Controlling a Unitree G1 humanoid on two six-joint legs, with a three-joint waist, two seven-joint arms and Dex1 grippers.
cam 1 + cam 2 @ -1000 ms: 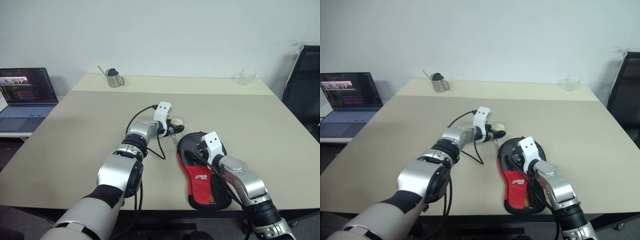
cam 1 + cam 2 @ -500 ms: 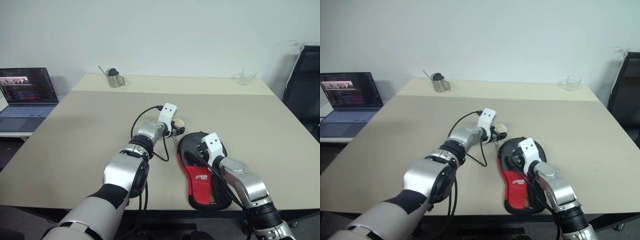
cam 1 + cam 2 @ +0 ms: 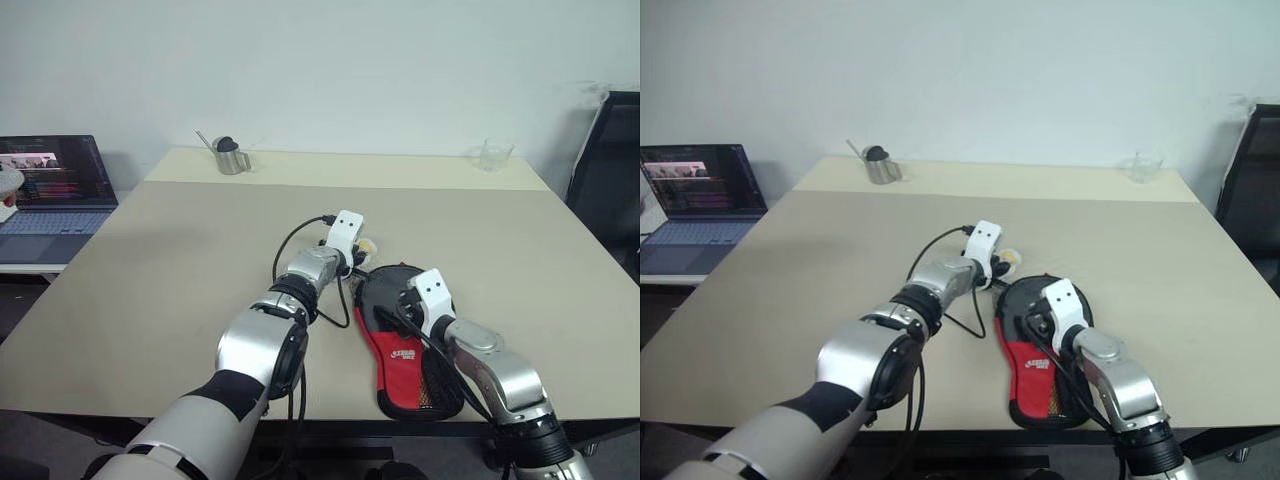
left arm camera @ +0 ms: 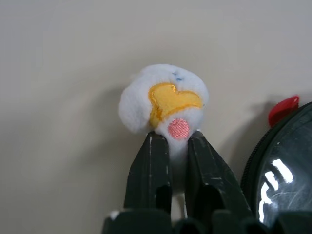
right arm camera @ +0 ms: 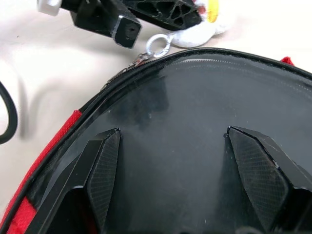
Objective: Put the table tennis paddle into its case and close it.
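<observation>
Left gripper (image 4: 171,146) jaws pinch plush charm (image 4: 163,100); right gripper (image 5: 187,161) jaws wide.

Plain room, pale wall, one wide beige surface

A bare, off-white wall (image 3: 380,60) runs behind the surface (image 3: 180,260), which is matte beige, evenly lit, with a lighter strip along its far edge. Near the far left corner stands a small metal cup (image 3: 229,157) with a dark lid and a thin rod sticking out; near the far right corner sits a clear glass (image 3: 493,154). Beyond the left edge, on a lower white desk, an open laptop (image 3: 52,186) shows a lit screen — dark window, rows of text. Past the right edge stands a black chair (image 3: 610,180), its back partly cut off. Shadows are soft and short.
</observation>
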